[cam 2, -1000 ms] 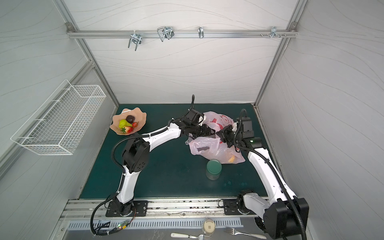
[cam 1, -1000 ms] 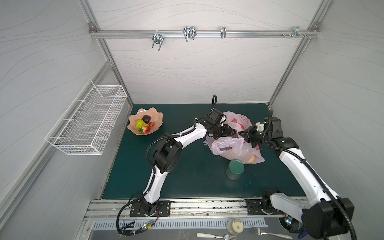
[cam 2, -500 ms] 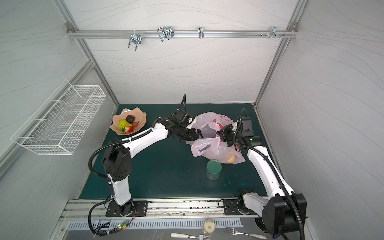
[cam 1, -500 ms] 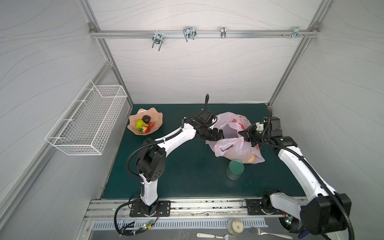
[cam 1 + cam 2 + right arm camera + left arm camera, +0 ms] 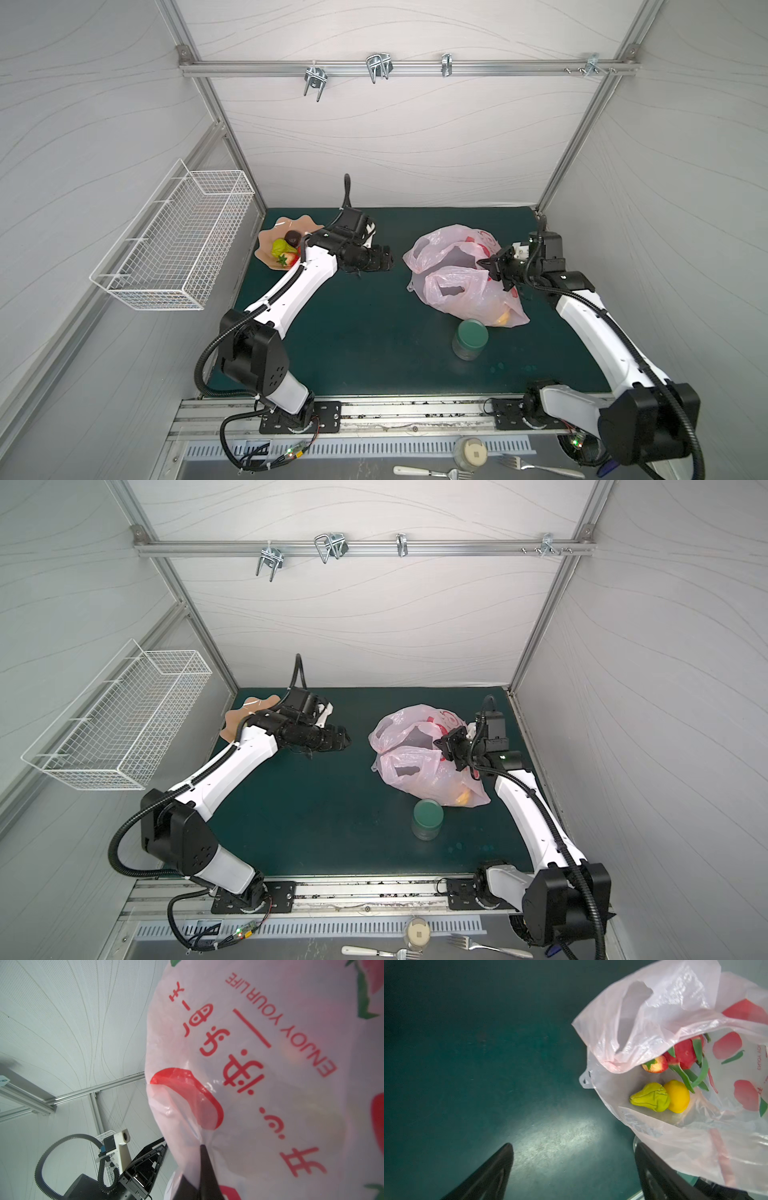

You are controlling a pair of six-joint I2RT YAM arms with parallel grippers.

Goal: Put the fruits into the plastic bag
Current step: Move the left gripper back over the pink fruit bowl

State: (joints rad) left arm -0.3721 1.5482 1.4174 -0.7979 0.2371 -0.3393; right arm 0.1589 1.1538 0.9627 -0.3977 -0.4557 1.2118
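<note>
Pink bag [image 5: 457, 286], part filled; remaining fruits in dish [image 5: 266, 245].
The bag is laid on the mat [image 5: 353, 332] right of centre, and a fold at its mouth is pinched in the fully closed right gripper [image 5: 492, 270]. Inside are seen a lemon [image 5: 678, 1096], a wrinkled green fruit [image 5: 652, 1097], a strawberry [image 5: 655, 1065] and a dragon fruit [image 5: 685, 1053]. The left gripper [image 5: 380, 264], jaws spread wide and empty, is poised between bag and dish. In the dish are seen a brown fruit [image 5: 293, 237], a pale green fruit [image 5: 280, 248] and a second strawberry [image 5: 289, 259]. A jar [image 5: 469, 338] is stood just beside the bag.
</note>
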